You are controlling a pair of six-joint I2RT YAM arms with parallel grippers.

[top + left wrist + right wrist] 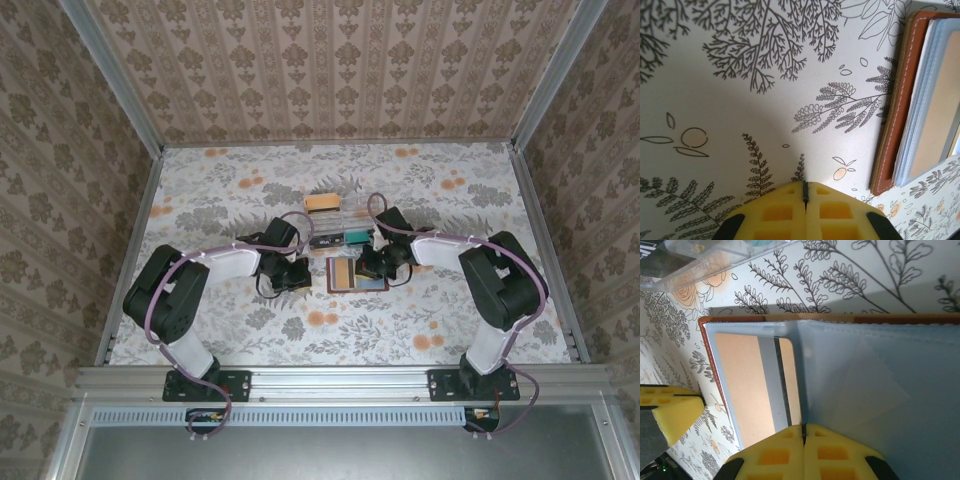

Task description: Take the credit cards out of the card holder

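The card holder point(357, 273) lies open on the floral table beneath my right gripper, reddish-brown outside with a blue-grey lining point(880, 380). A tan credit card point(742, 385) with a grey stripe sits in its left slot. My right gripper point(803, 429) is shut, its yellow tips resting over the lining at the centre fold, with nothing visibly between them. My left gripper point(805, 187) is shut above bare table just left of the card holder point(892, 115), apart from it. The card's tan face point(940, 115) shows under the lining there. In the top view the left gripper is beside the holder and the right one is over its right half.
A clear plastic compartment box point(335, 215) with small items stands just behind the card holder, and its corner point(715, 255) is close above the holder. The left gripper's yellow finger point(670, 410) sits near the holder's left edge. Patterned walls enclose the table.
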